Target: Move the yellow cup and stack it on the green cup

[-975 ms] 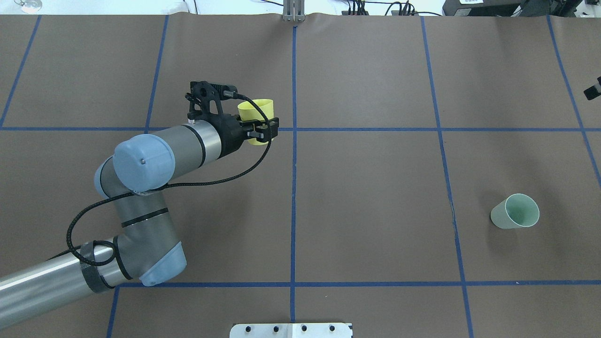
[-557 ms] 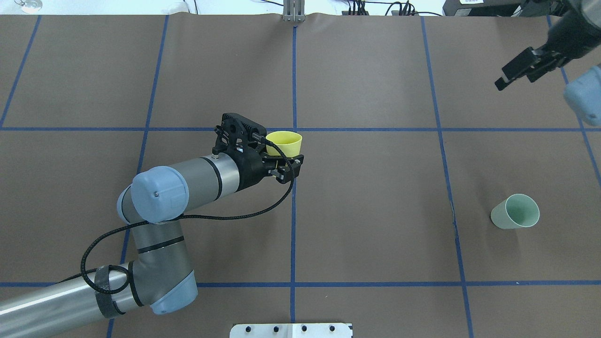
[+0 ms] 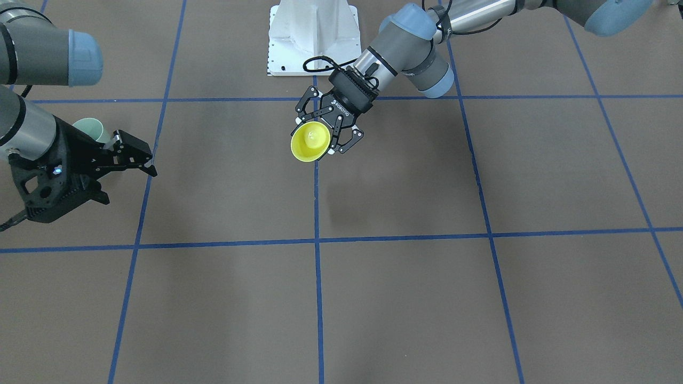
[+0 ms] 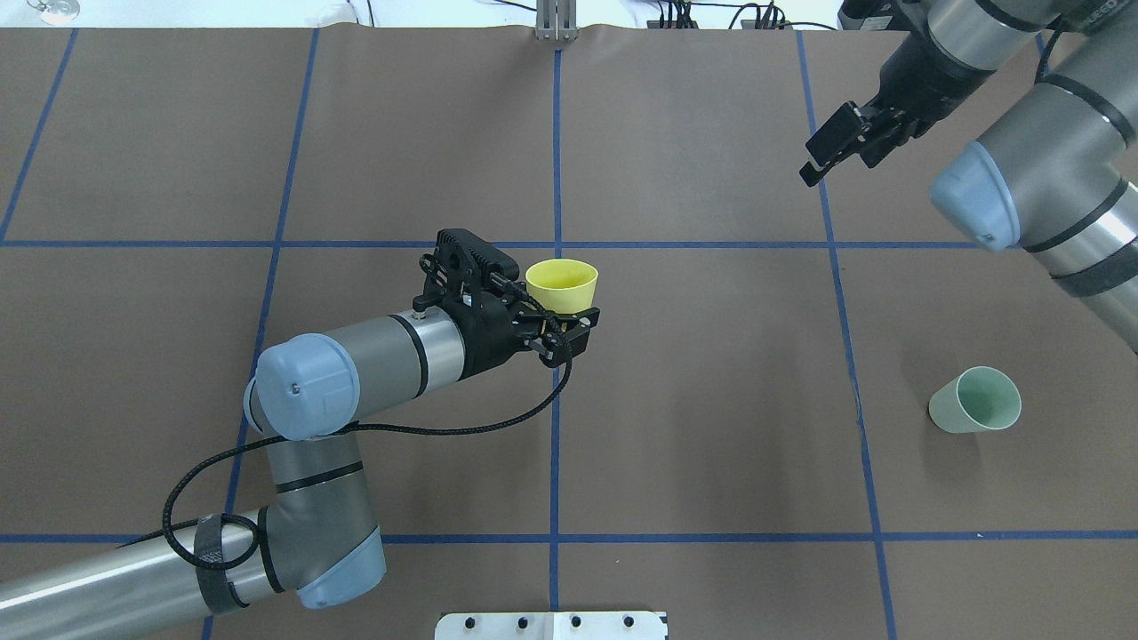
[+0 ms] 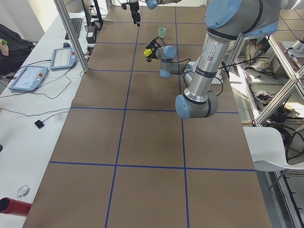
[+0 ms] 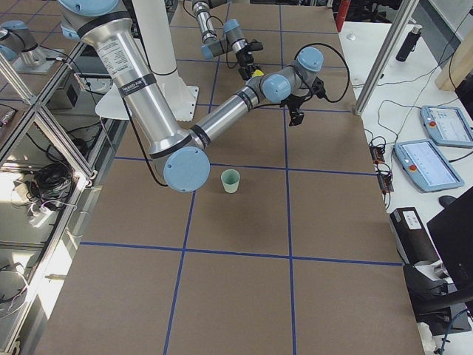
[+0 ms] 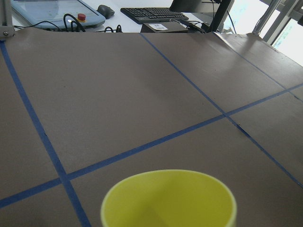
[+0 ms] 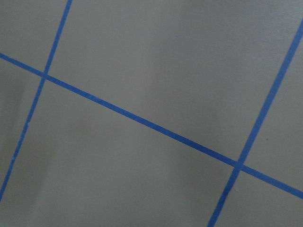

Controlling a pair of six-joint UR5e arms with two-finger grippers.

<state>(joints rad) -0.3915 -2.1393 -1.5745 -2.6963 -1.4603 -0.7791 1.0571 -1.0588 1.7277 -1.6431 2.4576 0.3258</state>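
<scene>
My left gripper (image 4: 571,329) is shut on the yellow cup (image 4: 562,283) and holds it upright above the table's middle. The front view shows the cup's (image 3: 309,141) open mouth at the fingers of that gripper (image 3: 325,133). In the left wrist view only the cup's open rim (image 7: 168,198) shows. The green cup (image 4: 975,400) stands on the table at the near right. It (image 3: 92,128) is half hidden behind the right arm in the front view. My right gripper (image 4: 834,153) hangs open and empty over the far right, well away from both cups.
Blue tape lines (image 4: 556,400) divide the brown table cover into squares. The white robot base plate (image 3: 312,37) sits at the near edge. Beyond the far edge lie tablets (image 6: 443,126) and cables.
My left arm has carried the yellow cup rightward and nearer, up to the centre line. The right arm has swung in from the right edge over the far right.
</scene>
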